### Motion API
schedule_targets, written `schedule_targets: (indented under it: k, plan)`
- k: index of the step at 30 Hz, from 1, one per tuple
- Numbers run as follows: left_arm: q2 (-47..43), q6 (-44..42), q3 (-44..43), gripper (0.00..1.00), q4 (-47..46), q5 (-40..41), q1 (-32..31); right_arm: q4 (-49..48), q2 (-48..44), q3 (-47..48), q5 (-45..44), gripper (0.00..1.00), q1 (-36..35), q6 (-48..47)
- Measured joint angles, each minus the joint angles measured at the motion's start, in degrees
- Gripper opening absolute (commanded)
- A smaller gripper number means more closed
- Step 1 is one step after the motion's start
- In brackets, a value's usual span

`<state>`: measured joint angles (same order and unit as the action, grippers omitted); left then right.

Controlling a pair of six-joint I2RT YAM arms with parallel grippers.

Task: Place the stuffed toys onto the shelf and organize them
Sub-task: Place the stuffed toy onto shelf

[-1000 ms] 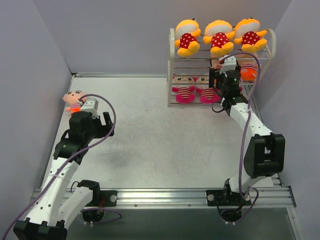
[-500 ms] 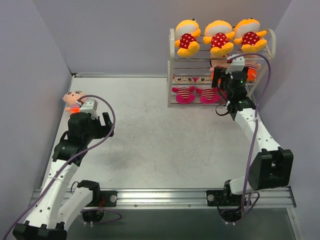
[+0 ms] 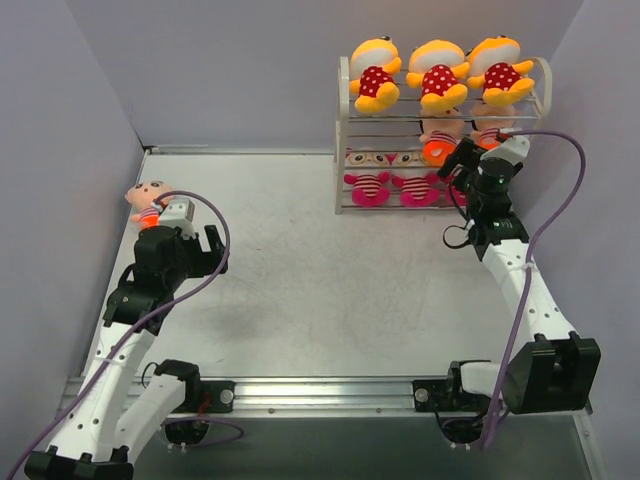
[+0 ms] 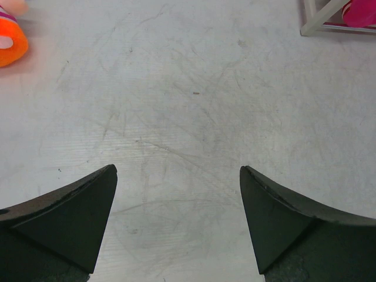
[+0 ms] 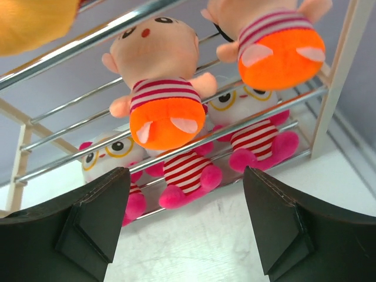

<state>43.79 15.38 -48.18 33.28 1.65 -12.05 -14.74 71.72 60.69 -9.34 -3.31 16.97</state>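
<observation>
The white wire shelf (image 3: 343, 130) stands at the back right. Three yellow-orange stuffed toys (image 3: 437, 75) sit on its top tier. Two peach-faced toys (image 3: 437, 135) with orange bottoms (image 5: 161, 94) rest on the middle tier. Pink-striped toys with yellow glasses (image 3: 368, 185) (image 5: 185, 170) fill the bottom tier. A loose peach-faced toy (image 3: 148, 200) (image 4: 9, 38) lies at the far left. My right gripper (image 3: 468, 165) (image 5: 185, 176) is open and empty just in front of the shelf's right part. My left gripper (image 3: 190, 240) (image 4: 178, 176) is open over bare table, beside the loose toy.
Grey walls close in the table on the left, back and right. The shelf's right post (image 5: 336, 79) stands near the right wall. A purple cable loops from each wrist. The shelf's front left foot (image 4: 314, 20) shows far ahead of my left gripper.
My right arm has pulled back and to the right from the middle tier, uncovering the two peach-faced toys there. The left arm has not moved.
</observation>
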Motion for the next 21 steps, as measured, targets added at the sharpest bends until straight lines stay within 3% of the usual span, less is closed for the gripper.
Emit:
schedule_targets:
  k: [9,21]
  plan:
    - [-0.7,0.0,0.0,0.94,0.0,0.0,-0.8,-3.7,2.9,-2.2,3.6,0.67,3.1,15.3]
    - [-1.2,0.0,0.2,0.94,0.0,0.0,-2.3,-11.8,9.8,-2.2,6.1,0.53,3.1,23.9]
